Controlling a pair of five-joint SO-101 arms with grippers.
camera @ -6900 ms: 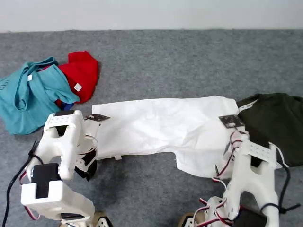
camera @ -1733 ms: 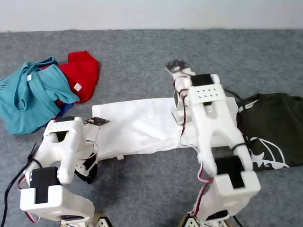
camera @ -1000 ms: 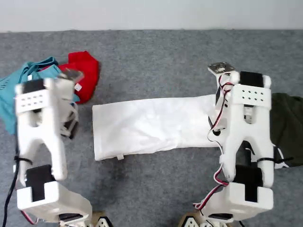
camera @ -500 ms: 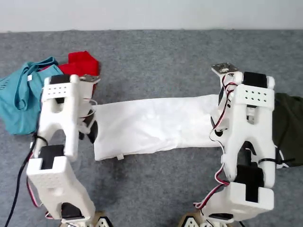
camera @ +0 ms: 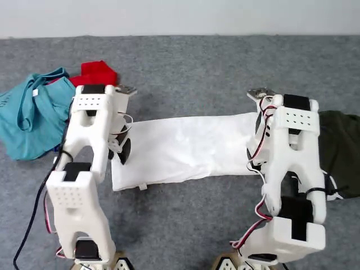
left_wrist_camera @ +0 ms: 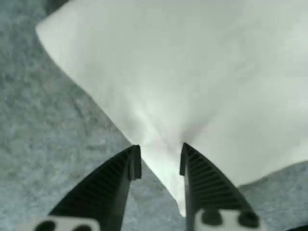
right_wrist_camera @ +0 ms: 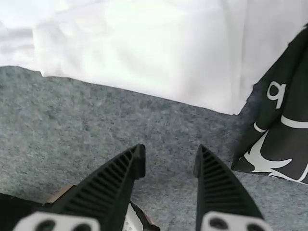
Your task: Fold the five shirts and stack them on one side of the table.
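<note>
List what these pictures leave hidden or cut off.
White shirt: right end under the right arm, high view.
Dark shirt: partly behind that arm and cut by the edge, high view.
Red shirt: partly behind the left arm, high view.
Teal shirt: cut by the left edge, high view.

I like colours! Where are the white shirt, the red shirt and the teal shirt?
white shirt (camera: 185,149): high view, its flat middle.
red shirt (camera: 97,72): high view, its top fold.
teal shirt (camera: 28,121): high view, its crumpled middle.
</note>
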